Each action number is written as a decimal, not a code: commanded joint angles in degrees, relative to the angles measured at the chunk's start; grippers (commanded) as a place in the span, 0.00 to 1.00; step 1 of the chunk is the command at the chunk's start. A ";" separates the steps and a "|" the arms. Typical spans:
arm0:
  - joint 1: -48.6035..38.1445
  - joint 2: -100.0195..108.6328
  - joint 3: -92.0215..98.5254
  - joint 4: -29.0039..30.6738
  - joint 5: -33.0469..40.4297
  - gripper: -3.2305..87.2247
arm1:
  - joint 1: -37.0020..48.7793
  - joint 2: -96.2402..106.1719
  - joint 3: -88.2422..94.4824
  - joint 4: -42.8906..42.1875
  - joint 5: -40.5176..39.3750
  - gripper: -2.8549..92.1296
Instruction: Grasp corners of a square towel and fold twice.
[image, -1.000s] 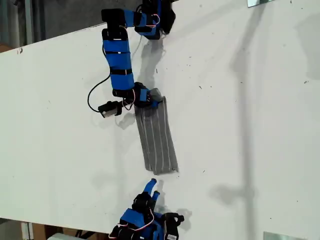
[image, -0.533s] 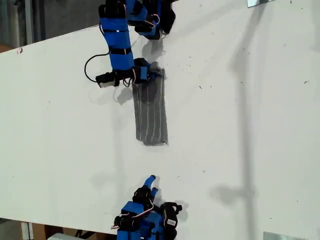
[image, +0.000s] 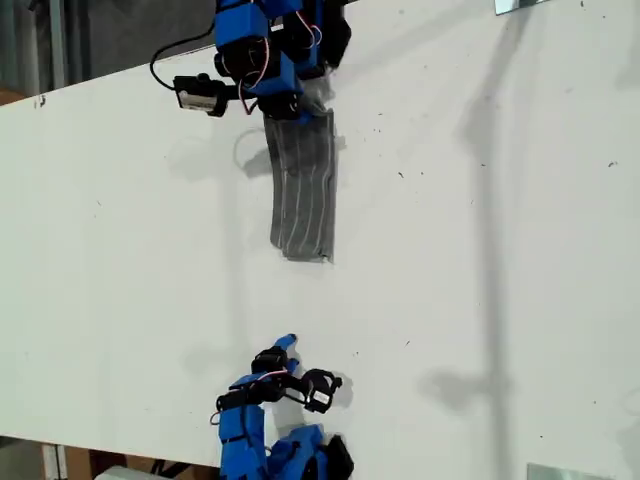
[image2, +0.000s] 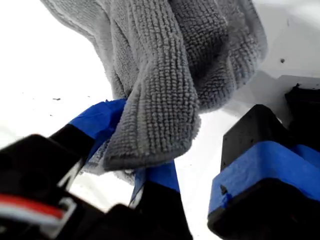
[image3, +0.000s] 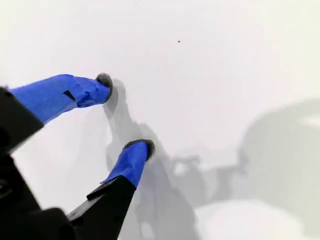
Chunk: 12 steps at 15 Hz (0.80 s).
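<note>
The grey striped towel (image: 302, 190) lies folded into a narrow strip on the white table (image: 480, 250), its far end lifted toward the exterior view's top. My first gripper (image: 290, 105) is shut on that raised end. In the first wrist view, bunched towel (image2: 165, 75) hangs over the blue-taped fingers (image2: 97, 125) of my first gripper (image2: 135, 160), with a rounded corner (image2: 150, 152) drooping between them. The strip's free end (image: 303, 252) rests flat. My second gripper (image: 285, 345) stands open near the exterior view's bottom, well apart from the towel. My second gripper (image3: 125, 115) has only bare table between its fingertips (image3: 140, 150).
The first arm's base (image: 315, 35) sits at the table's far edge and the second arm's base (image: 290, 455) at the near edge. Metal plates lie at the exterior view's top right (image: 520, 5) and bottom right (image: 560, 472). A black cable (image: 175, 60) loops beside the first arm.
My first gripper has drawn back toward the exterior view's top, dragging the folded towel with it. My second gripper has pulled back and swung slightly toward the exterior view's left.
</note>
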 joint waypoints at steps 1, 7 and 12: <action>-2.99 0.35 -0.88 -0.44 -0.79 0.27 | 0.35 -2.64 -9.23 2.11 -0.88 0.03; -3.52 1.49 0.97 -0.35 -4.83 0.27 | 6.15 -38.94 -39.20 -1.14 -18.02 0.03; -3.60 3.52 2.72 -1.23 -5.01 0.27 | 6.24 -56.60 -56.07 -2.11 -25.49 0.03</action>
